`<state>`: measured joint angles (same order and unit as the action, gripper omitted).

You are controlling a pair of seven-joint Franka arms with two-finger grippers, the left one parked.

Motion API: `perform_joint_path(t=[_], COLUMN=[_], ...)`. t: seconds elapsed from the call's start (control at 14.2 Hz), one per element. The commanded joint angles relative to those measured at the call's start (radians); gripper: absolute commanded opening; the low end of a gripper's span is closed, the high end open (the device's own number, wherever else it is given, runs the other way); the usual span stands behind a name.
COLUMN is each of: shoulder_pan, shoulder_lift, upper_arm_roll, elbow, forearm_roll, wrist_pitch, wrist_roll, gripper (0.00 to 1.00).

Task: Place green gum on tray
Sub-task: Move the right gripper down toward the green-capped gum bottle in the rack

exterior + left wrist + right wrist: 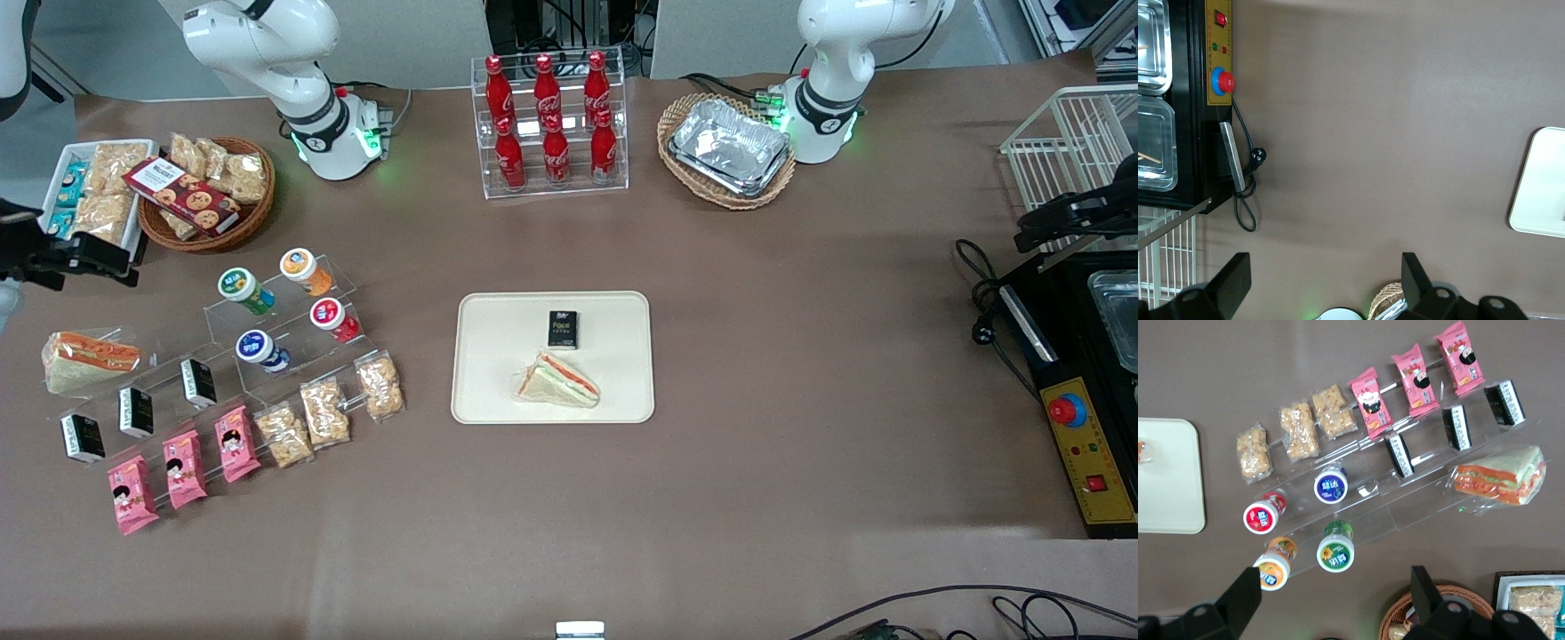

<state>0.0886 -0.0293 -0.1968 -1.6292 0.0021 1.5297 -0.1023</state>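
The green gum [244, 289] [1335, 550] lies tilted on the upper step of a clear acrylic rack [284, 329], its white-and-green lid facing up, beside an orange-lidded bottle [304, 269]. The cream tray [498, 356] [1168, 480] [1541, 187] lies flat at the table's middle, holding a wrapped sandwich [558, 380] and a small black box [562, 329]. My gripper [84, 256] [1331, 607] hangs high over the working arm's end of the table, apart from the gum. It is open with nothing between its fingers [1238, 600].
Red-lidded [333, 318] and blue-lidded [260, 348] bottles sit on the rack's lower step. Black boxes, pink packets and snack bags lie nearer the front camera. A snack basket [209, 191] and a white bin [89, 191] stand close to my gripper. A cola rack [551, 120] stands at the back.
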Motion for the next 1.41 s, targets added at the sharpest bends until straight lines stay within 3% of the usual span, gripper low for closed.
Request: perform_joint_path(t=[0.0,0.35,1.34], shoulder_pan=[-0.012,-0.015,-0.013], shoulder_lift=[-0.17,-0.213,-0.351], upper_arm_roll=[0.01,0.013,0.025], elbow=[-0.237,-0.331,-0.678], forearm_roll=[0.024,0.022,-0.04], wrist_pitch=[0.096,0.109,0.4], wrist_roll=[0.007,0.007,0.01], gripper=[1.0,1.0,1.0])
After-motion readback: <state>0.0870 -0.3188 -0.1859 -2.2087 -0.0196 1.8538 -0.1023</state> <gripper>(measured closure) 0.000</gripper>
